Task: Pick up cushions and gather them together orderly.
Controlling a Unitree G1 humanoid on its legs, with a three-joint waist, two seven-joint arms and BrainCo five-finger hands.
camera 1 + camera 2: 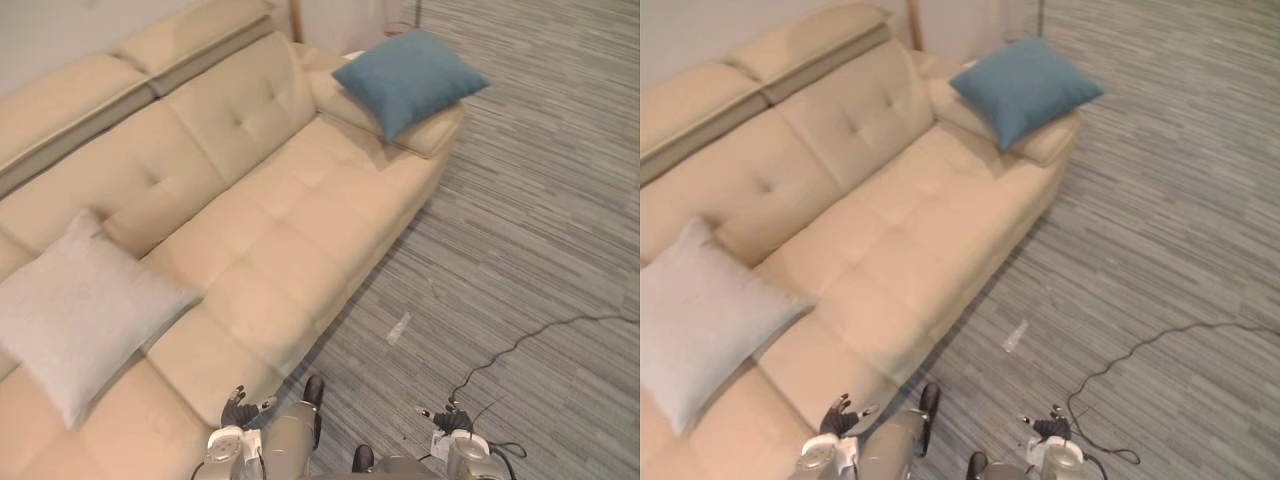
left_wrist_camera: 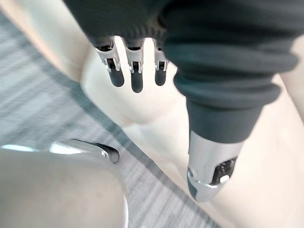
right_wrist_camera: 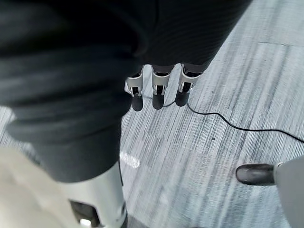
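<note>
We've got a square blue cushion (image 1: 408,75) on the sofa (image 1: 300,230) arm, pale grey cushion (image 1: 80,315) opposite; left hand (image 2: 136,76), right hand (image 3: 157,92) relaxed, empty.

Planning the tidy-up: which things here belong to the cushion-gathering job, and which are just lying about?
Job: blue cushion; light grey cushion.
Just there: beige sofa that both rest on; pale scrap on the grey striped carpet.

Cream tufted sofa (image 1: 270,210) runs near left to far centre, backrest along left edge. Grey striped carpet (image 1: 540,230) fills right side. Small pale scrap (image 1: 398,328) on carpet, near sofa front.
</note>
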